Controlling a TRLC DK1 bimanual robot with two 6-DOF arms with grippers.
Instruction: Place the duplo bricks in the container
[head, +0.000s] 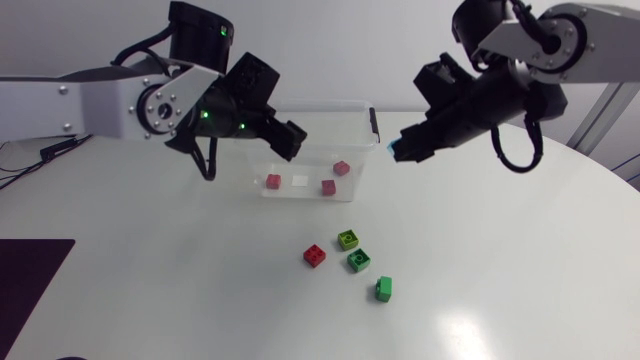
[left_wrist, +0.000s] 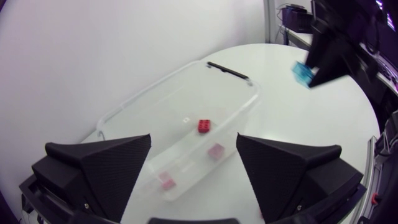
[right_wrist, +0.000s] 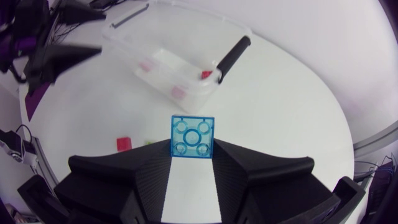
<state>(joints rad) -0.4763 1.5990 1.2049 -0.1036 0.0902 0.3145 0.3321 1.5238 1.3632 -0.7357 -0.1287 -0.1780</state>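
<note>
Right gripper (right_wrist: 193, 159): closed on a translucent blue duplo brick (right_wrist: 193, 137), one finger against each side, hollow underside towards the wrist camera. Held in the air just beside the right end of the container (head: 322, 108), off its black handle (head: 374, 124), not touching it.

Left gripper (left_wrist: 193, 140): fingers spread wide, nothing between them. Poised above the left half of the container, looking down into it.

Container: clear plastic tub, set on the tabletop (head: 520, 260) towards the far edge, about midway along it. Inside, on the floor: three red bricks (head: 328, 187), one near the left end, two nearer the right end, all apart from each other.

Outside, on the tabletop's middle, on the near side of the container: loose cluster of four. Red brick (head: 315, 255) at the cluster's left; lime-green brick (head: 347, 239) beside it; dark green brick (head: 358, 261) just beside the lime one on its near side; another green brick (head: 384, 289) nearest the tabletop's near edge, lying tilted
</note>
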